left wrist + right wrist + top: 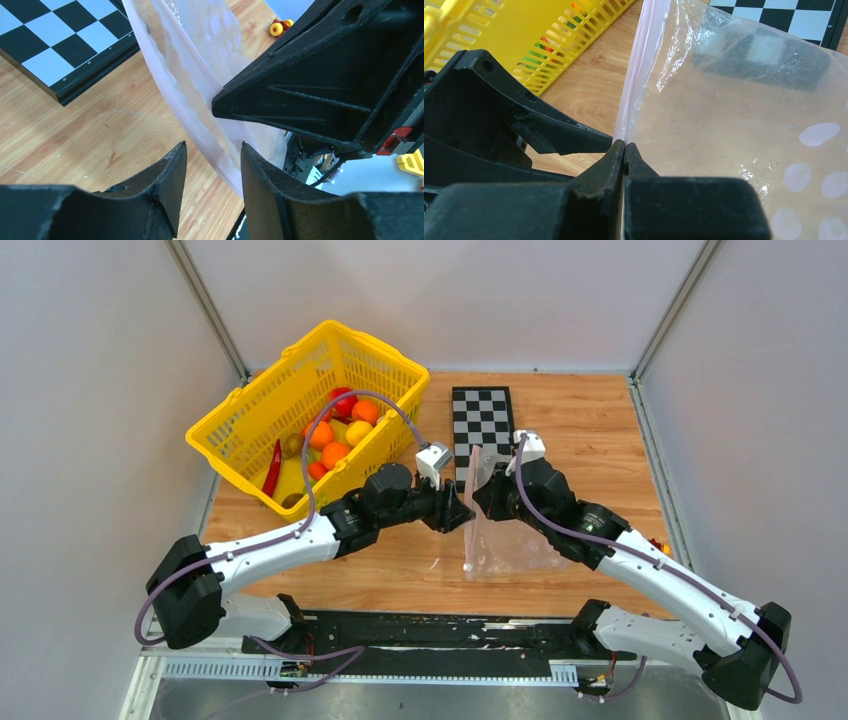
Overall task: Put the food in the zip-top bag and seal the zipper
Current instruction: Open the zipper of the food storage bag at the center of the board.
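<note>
Just right of the tabletop's centre, your right gripper [624,150] pinches the pinkish zipper strip [631,75] of the clear, pink-dotted zip-top bag [510,535]; your left gripper [213,148] gapes beside it. Orange-yellow toy food [335,445] waits in the far-left corner's yellow plastic basket [268,392]. You're likely opening the mouth: grasp the opposite lip next.

A clear zip-top bag [734,125] printed with pale dots is edged by a pinkish zipper [631,75]. Orange, yellow and red food [334,452] is seen in a yellow basket [250,410] at ten o'clock. A black-and-white checkerboard [482,415] is carried by the brown wood-grain bench [590,420].
</note>
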